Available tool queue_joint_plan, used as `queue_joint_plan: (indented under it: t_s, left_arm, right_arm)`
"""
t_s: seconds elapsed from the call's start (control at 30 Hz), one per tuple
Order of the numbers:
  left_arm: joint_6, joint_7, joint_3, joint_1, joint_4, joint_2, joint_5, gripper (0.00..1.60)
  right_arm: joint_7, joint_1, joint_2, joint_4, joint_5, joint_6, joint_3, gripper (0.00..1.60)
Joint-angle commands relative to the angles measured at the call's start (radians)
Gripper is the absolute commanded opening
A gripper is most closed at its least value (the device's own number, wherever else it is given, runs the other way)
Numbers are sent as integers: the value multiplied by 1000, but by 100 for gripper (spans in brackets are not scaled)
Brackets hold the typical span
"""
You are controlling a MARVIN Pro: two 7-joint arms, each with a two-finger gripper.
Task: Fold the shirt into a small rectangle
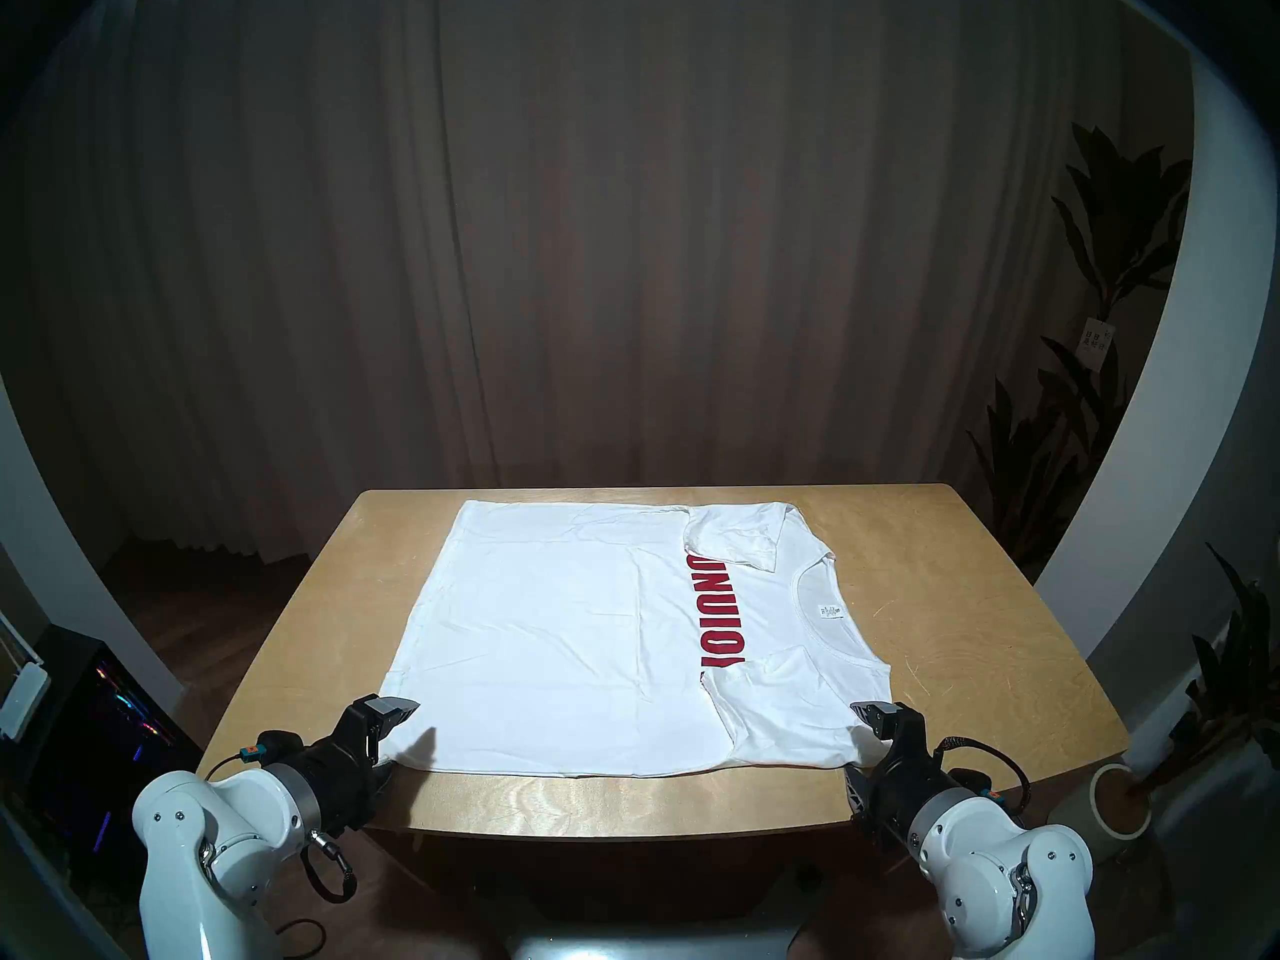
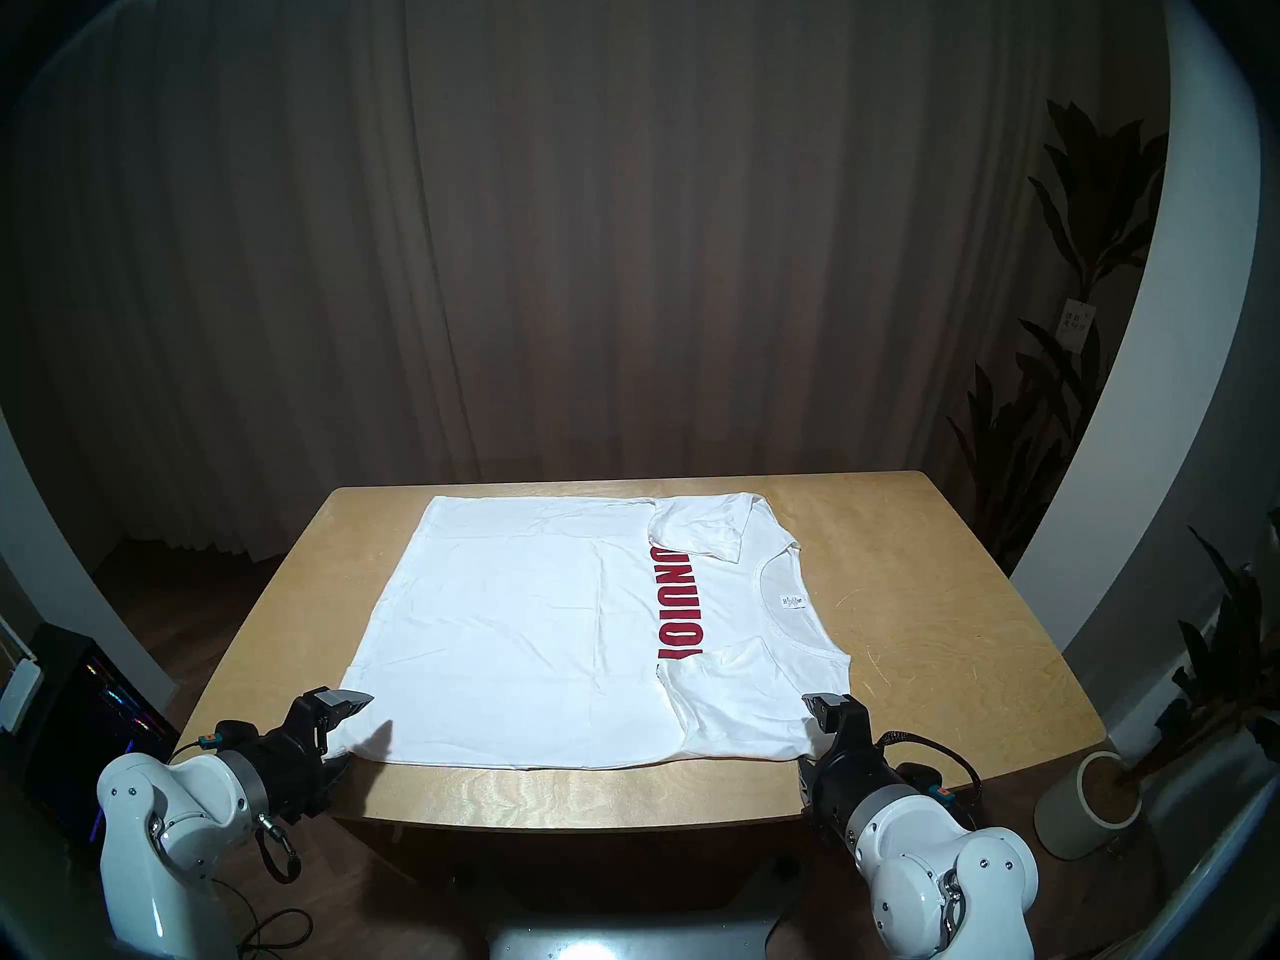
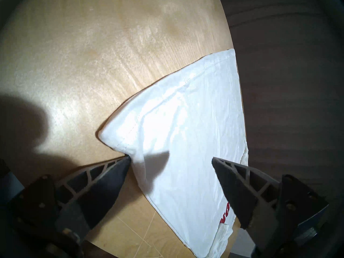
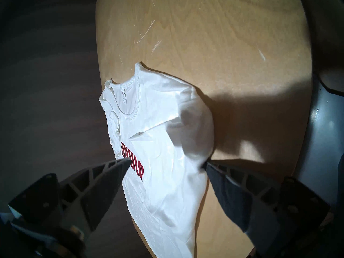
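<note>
The white shirt [image 1: 554, 626] lies flat on the wooden table [image 1: 970, 661], collar [image 1: 803, 577] to my right and hem to my left. Both sleeves are folded in over the chest, partly covering the red letters [image 1: 720, 612]. My left gripper [image 1: 402, 737] is open at the near left hem corner [image 3: 111, 136], one finger above the cloth and one at the table edge. My right gripper [image 1: 853, 740] is open at the near right shoulder corner. In the right wrist view the shirt [image 4: 163, 177] runs between its spread fingers, bunched against the right-hand finger [image 4: 219, 175].
The shirt's near edge lies close to the table's front edge [image 1: 623, 806]. A potted plant [image 1: 1115, 806] stands on the floor to the right. A dark computer case with lit lights [image 1: 118, 702] stands on the left. A curtain hangs behind the table.
</note>
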Motion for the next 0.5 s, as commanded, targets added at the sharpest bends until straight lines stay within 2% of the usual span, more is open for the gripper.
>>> queue_joint_plan:
  t_s: [0.0, 0.47]
  left_arm:
    - [-2, 43, 12, 23, -2, -13, 3, 160]
    - [-23, 43, 61, -39, 41, -11, 59, 160]
  right_arm:
    - [-11, 10, 6, 28, 7, 0, 11, 160]
    - [-37, 127, 39, 59, -18, -32, 9, 160]
